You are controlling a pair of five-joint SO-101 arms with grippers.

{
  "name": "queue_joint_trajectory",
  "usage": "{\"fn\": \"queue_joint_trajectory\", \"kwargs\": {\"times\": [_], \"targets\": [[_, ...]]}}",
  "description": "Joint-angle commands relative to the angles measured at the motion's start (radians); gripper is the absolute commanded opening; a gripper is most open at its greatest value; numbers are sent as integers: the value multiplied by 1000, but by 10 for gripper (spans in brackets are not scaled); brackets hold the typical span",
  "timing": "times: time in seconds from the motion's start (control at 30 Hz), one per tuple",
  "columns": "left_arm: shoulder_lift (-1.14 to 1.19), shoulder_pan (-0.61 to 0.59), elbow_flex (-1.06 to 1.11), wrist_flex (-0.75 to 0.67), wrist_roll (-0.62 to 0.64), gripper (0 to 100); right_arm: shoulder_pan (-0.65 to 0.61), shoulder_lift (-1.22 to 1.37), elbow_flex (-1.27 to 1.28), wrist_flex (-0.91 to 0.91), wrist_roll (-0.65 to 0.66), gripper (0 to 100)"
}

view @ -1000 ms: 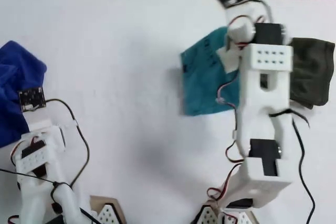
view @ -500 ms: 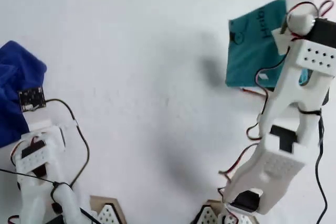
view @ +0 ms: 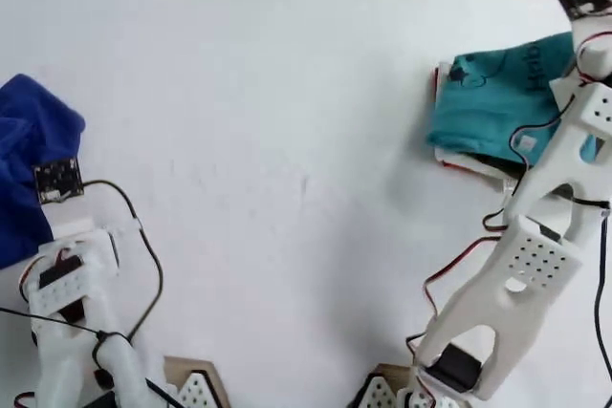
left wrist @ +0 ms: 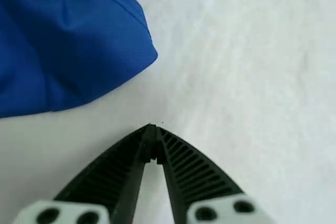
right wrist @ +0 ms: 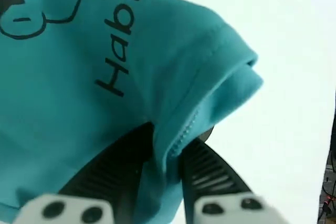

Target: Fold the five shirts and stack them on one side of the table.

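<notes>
Far left: blue shirt crumpled, unfolded; left gripper just beside it, jaws pressed together on nothing; upper right: folded teal shirt, right gripper pinching its hem; if fabric snags when you release, the fold could pull open.

On the teal shirt — black lettering.

Half-hidden: stack under teal shirt; blue shirt cropped.
</notes>
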Motion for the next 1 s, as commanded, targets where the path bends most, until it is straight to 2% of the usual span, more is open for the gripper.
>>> {"fn": "queue_joint_trajectory", "kwargs": {"times": [0.0,0.1,0.33,0.53,0.6,0.67,0.8,0.83,0.93,0.97], "targets": [[-20,21,-4,-17,8,28,22,8,-52,-31,21,20],[-20,21,-4,-17,8,28,22,38,-51,-54,81,20],[-20,21,-4,-17,8,28,18,73,-52,-102,89,31],[-20,21,-4,-17,8,28,21,62,-55,-136,84,262],[-20,21,-4,-17,8,28,21,53,-77,-130,83,276],[-20,21,-4,-17,8,28,19,36,-91,-114,66,276],[-20,21,-4,-17,8,28,10,-2,-152,-35,-110,255],[-20,21,-4,-17,8,28,1,-13,-164,-2,-149,213],[-20,21,-4,-17,8,28,-28,-28,-195,81,-190,0],[-20,21,-4,-17,8,28,-36,-28,-196,102,-192,31]]}}
